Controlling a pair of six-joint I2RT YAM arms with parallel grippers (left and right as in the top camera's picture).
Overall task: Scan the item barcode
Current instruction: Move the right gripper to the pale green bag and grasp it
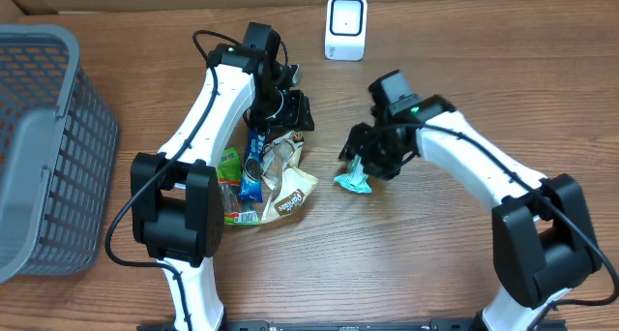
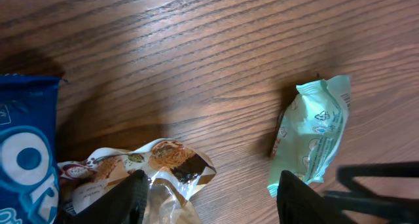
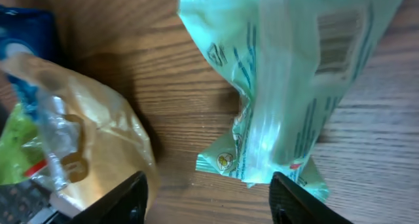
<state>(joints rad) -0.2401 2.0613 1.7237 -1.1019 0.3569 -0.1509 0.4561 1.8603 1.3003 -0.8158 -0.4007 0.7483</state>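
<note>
A mint-green snack packet (image 1: 354,182) lies on the wooden table, and its barcode (image 3: 337,40) faces up in the right wrist view. My right gripper (image 1: 368,162) hangs over it, open. The packet's (image 3: 294,86) lower end sits between the fingers (image 3: 301,201), close to the right one, with bare wood on the left. The white scanner (image 1: 345,27) stands at the back edge. My left gripper (image 1: 290,113) is open above the snack pile, with the crinkled corner of a tan packet (image 2: 163,162) between its fingers (image 2: 124,198). The mint packet (image 2: 314,132) lies to its right.
A pile of packets lies left of centre: a blue cookie pack (image 1: 254,166), a green one (image 1: 230,166) and the tan one (image 1: 290,191). A grey mesh basket (image 1: 44,128) fills the left edge. The right arm's dark fingers (image 2: 380,178) show in the left wrist view.
</note>
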